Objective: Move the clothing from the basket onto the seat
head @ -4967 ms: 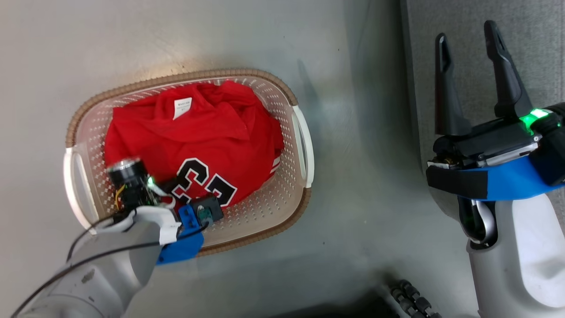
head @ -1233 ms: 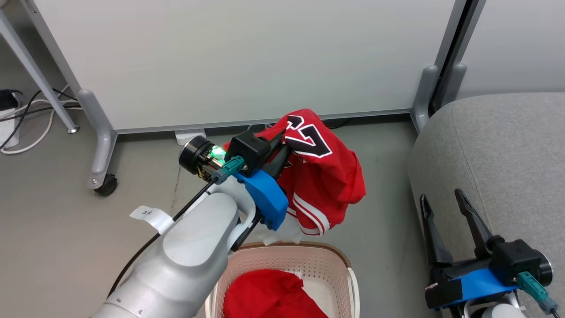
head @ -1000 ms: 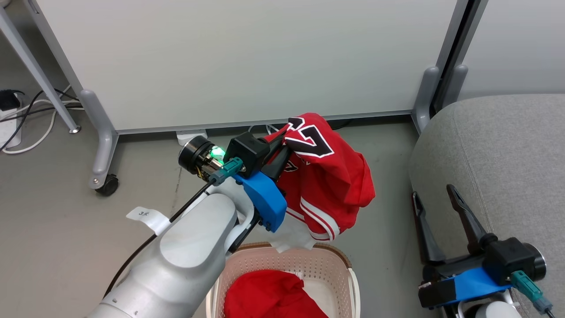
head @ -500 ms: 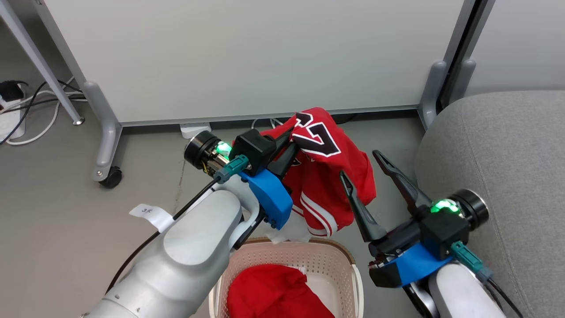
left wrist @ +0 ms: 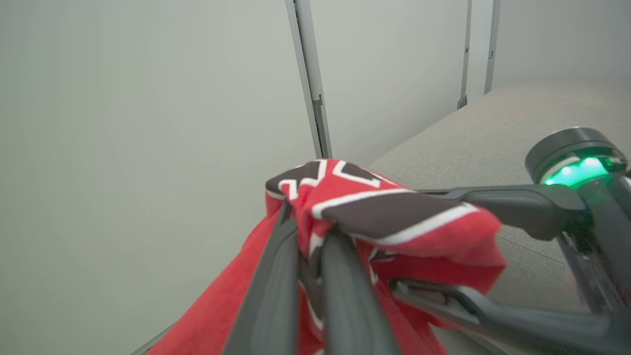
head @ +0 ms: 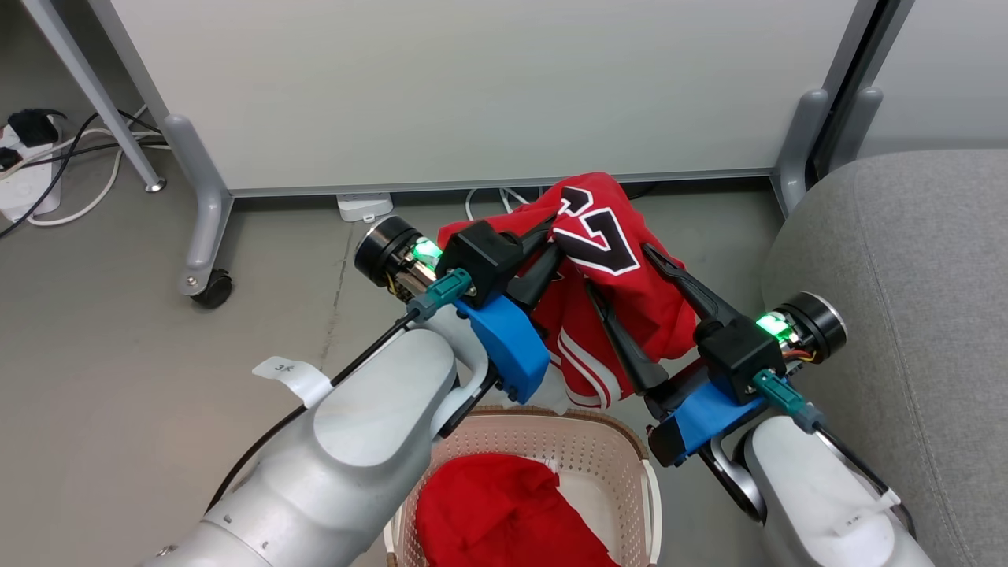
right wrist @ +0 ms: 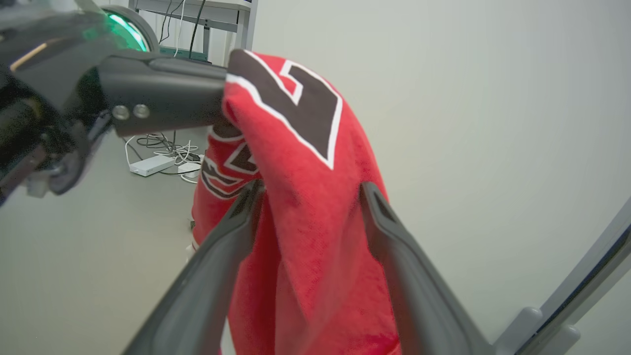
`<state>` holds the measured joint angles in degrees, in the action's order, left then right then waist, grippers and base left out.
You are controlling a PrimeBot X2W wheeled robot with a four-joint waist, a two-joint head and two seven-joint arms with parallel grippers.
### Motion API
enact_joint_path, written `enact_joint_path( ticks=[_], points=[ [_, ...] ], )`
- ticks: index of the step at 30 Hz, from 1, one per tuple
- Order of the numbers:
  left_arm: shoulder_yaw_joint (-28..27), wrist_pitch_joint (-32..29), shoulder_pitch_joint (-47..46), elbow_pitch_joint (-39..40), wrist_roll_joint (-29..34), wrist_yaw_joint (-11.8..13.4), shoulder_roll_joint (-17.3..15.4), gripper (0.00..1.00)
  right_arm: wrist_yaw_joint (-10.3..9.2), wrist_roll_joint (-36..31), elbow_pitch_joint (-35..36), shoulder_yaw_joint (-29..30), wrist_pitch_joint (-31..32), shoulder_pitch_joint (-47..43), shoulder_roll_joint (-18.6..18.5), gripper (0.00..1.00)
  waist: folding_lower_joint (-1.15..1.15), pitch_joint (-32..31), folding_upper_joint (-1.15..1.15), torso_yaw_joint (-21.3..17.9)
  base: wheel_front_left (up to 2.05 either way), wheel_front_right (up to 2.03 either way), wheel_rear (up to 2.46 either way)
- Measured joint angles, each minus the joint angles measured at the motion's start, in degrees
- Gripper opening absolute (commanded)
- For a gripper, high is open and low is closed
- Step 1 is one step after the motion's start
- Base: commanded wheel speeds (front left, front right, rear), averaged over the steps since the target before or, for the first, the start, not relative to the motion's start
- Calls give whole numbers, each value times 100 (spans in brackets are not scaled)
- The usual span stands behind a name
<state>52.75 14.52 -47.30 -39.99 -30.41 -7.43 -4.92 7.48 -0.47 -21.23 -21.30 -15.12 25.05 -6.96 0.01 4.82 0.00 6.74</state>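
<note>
**Jersey held up, second gripper astride it**

The left gripper [left wrist: 310, 229] is pinched tight on a fold of the lettered jersey [head: 600, 236], which drapes over its fingers and hangs below them. The right gripper [right wrist: 311, 190] stands spread wide, one finger on each side of the hanging cloth, not closed on it. Below both grippers sits the basket [head: 602, 429], with the plain red garment [head: 504, 516] inside. The seat [head: 890, 260] lies just beside the right gripper, on its outer side.
</note>
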Motion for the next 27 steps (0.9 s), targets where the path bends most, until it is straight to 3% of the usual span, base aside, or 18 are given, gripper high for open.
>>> enact_joint_path(
  ticks=[3,4,5,27],
  points=[
    [35,4,-10,23,-1,0,38,0,0,-12,-242,5,-1,146,38,100,0,40,0,20,0,0,0],
    [47,5,-16,27,-2,0,52,0,0,-20,-323,2,-1,188,64,60,0,49,0,24,0,0,0],
    [62,16,-19,33,-3,0,63,0,0,-15,-417,-1,-1,226,96,3,0,58,0,28,0,0,0],
    [129,47,-94,-35,-36,0,119,0,0,156,-600,45,-1,374,202,0,-1,68,0,13,0,0,0]
  ],
)
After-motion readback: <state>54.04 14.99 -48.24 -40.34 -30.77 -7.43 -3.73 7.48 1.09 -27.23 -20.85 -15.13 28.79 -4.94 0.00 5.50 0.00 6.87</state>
